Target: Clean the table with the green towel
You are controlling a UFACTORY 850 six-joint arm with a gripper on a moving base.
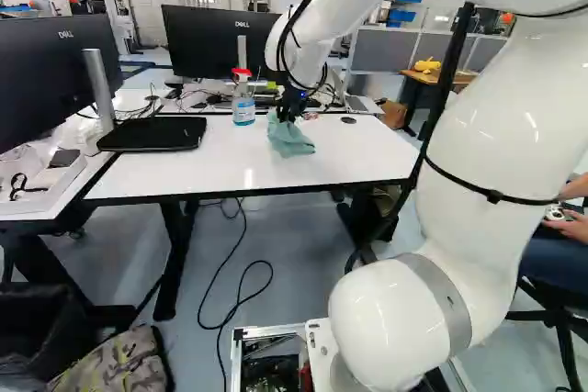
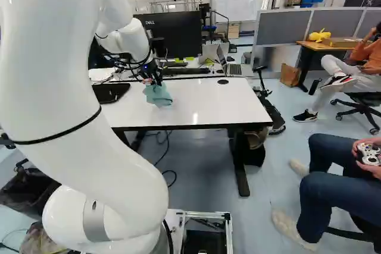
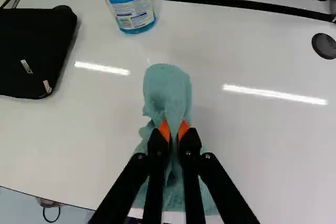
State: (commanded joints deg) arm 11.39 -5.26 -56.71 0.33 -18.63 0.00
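My gripper [image 1: 292, 104] is over the white table [image 1: 367, 158], at the top of the green towel [image 1: 290, 140], which hangs down to the tabletop. In the right base view the towel [image 2: 158, 95] lies toward the table's left part. The wrist view shows the gripper [image 3: 174, 132] shut on the towel [image 3: 167, 90], its orange pads pinching a fold from both sides. Cloth bulges out ahead of the fingers and spreads beneath them. Whether the towel's underside lies flat cannot be seen.
A spray bottle [image 3: 131, 3] with blue liquid stands ahead of the gripper, slightly to one side. A black case [image 1: 152, 133] lies beside it. Monitors [image 1: 219, 41], a keyboard [image 2: 186, 71] and cables stand behind. A person's legs [image 2: 333, 197] are at the right.
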